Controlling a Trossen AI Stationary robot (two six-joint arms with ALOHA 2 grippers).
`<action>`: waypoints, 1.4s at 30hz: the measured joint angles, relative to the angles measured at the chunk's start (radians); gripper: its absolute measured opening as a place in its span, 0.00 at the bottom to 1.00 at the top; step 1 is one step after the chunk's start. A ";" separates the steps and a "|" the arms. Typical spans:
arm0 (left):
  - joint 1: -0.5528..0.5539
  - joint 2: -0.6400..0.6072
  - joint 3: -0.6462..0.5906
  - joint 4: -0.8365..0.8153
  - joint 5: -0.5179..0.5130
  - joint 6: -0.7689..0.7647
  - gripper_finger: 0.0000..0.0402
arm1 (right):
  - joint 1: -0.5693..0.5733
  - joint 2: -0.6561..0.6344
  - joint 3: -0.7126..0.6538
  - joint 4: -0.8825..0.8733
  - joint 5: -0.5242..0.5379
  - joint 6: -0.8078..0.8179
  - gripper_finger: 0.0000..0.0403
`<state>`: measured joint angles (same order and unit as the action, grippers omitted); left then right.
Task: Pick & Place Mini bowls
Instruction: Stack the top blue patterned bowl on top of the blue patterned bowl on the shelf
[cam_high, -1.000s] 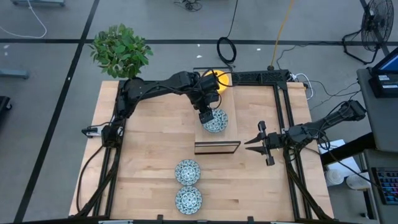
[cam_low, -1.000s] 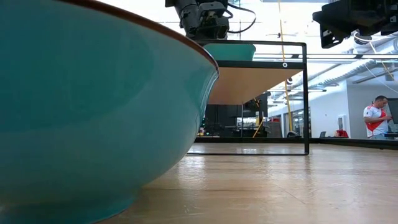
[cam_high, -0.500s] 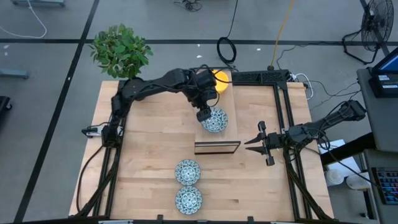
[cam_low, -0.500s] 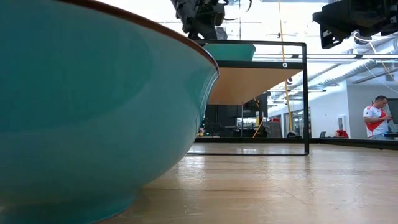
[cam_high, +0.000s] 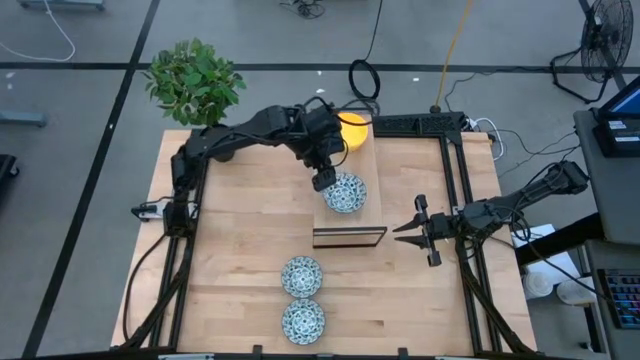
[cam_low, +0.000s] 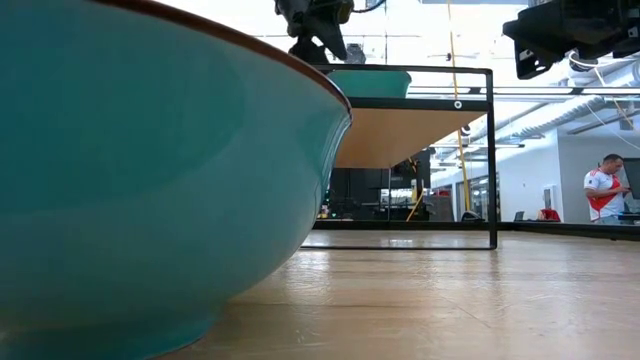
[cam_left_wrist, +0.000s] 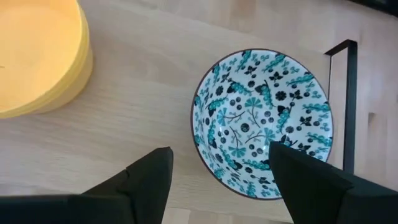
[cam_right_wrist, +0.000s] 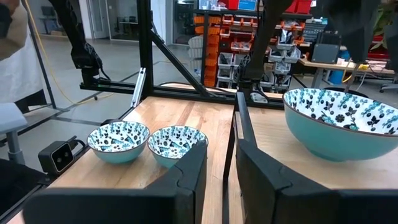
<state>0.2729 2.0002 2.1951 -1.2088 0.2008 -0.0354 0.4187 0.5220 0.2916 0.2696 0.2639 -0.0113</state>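
Three patterned bowls (cam_high: 345, 192) and one yellow stack (cam_high: 350, 130); left tool (cam_high: 322, 182) spread apart, right tool (cam_high: 408, 227) unclear.

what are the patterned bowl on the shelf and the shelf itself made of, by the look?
Patterned bowl: looks like glazed ceramic, from its glossy printed floral inside and thin dark rim; melamine can't be ruled out.
Shelf: pale wood board with visible grain and a matte finish, in a thin black frame that is likely painted metal.
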 joint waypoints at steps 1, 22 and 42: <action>0.000 -0.009 0.000 -0.004 -0.001 0.000 0.67 | 0.000 0.000 0.000 0.000 0.000 0.000 0.19; -0.005 -0.273 0.001 0.116 -0.001 -0.057 0.66 | 0.014 -0.036 0.000 -0.019 -0.007 0.008 0.19; -0.142 -0.419 0.001 0.005 -0.002 0.083 0.62 | 0.024 -0.384 -0.103 -0.195 -0.009 0.028 0.19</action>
<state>0.1310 1.5810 2.1956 -1.2040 0.1986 0.0475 0.4431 0.1376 0.1890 0.0742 0.2551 0.0164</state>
